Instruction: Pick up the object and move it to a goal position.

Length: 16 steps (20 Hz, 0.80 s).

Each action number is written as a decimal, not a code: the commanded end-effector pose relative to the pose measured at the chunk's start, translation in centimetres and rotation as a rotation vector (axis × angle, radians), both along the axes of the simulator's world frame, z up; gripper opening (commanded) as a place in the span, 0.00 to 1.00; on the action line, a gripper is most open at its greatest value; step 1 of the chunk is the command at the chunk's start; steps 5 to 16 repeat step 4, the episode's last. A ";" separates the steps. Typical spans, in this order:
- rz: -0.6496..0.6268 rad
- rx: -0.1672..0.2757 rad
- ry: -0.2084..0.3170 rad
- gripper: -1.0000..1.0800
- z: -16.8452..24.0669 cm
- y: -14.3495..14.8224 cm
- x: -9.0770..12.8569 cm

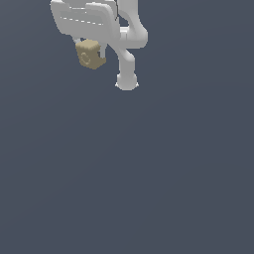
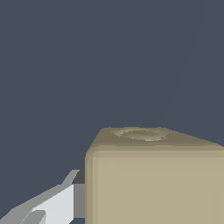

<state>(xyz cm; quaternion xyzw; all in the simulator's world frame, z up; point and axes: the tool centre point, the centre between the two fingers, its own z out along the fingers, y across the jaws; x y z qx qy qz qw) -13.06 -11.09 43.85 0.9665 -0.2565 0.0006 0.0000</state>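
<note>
The object (image 1: pixel 90 54) is a small tan cube with a faint ring mark on the face turned toward the exterior view. It hangs high up near the exterior view's top left, just under the white hand of my gripper (image 1: pixel 89 49), which is shut on it. In the wrist view the cube (image 2: pixel 153 175) fills the near corner, its ring-marked face showing on the upper side. One white and grey finger (image 2: pixel 57 203) presses against its side. The other finger is hidden behind the cube.
The white arm (image 1: pixel 128 49) bends down at the exterior view's right of the hand, ending in a rounded joint (image 1: pixel 127 82). Everything else in both views is a plain dark grey-blue surface (image 1: pixel 149 173).
</note>
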 end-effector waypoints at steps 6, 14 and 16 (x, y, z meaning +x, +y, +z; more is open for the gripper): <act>0.001 0.000 0.001 0.00 0.8 0.0 -0.3; 0.001 0.000 0.001 0.00 0.8 0.0 -0.3; 0.001 0.000 0.001 0.00 0.8 0.0 -0.3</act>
